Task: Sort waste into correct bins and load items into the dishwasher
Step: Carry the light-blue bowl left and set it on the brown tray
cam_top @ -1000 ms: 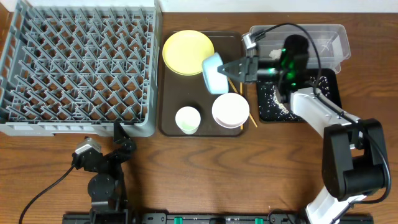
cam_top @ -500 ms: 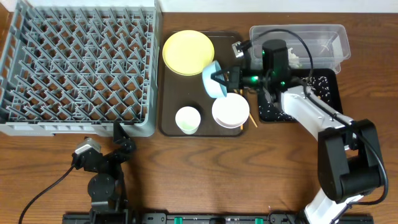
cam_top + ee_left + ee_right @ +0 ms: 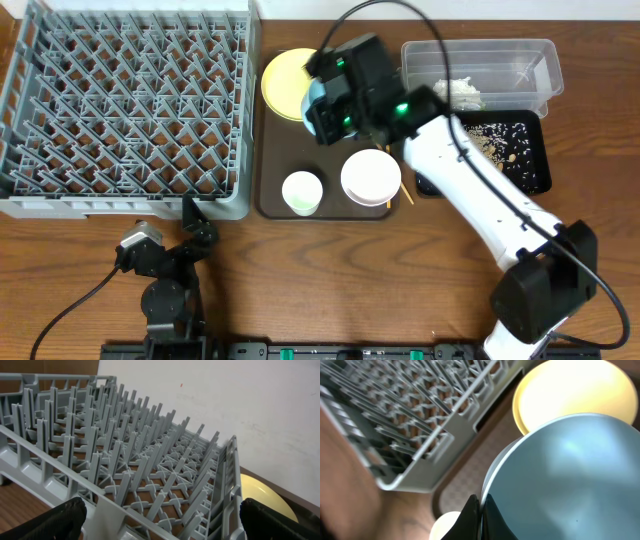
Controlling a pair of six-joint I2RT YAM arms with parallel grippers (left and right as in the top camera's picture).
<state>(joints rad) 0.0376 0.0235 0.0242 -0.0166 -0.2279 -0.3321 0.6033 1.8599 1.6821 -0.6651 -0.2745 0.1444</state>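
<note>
My right gripper (image 3: 322,108) is shut on the rim of the light blue bowl (image 3: 570,475) and holds it above the yellow plate (image 3: 283,80); in the right wrist view the fingers (image 3: 481,510) pinch the bowl's edge. In the overhead view only a sliver of the bowl (image 3: 312,98) shows under the wrist. The white bowl (image 3: 370,178), white cup (image 3: 302,192) and chopsticks (image 3: 403,192) lie on the brown tray (image 3: 270,150). The grey dish rack (image 3: 130,110) holds nothing. My left gripper (image 3: 192,215) is open and empty at the rack's near edge (image 3: 125,460).
The clear tub (image 3: 520,62) at the back right holds crumpled white paper (image 3: 460,92). The black tray (image 3: 535,170) in front of it holds grains and crumbs. The right arm (image 3: 470,190) crosses over the brown tray's right side.
The right arm has swung left with the blue bowl, from beside the bins to above the yellow plate. The black tray's contents are now uncovered. The left arm has not moved.
</note>
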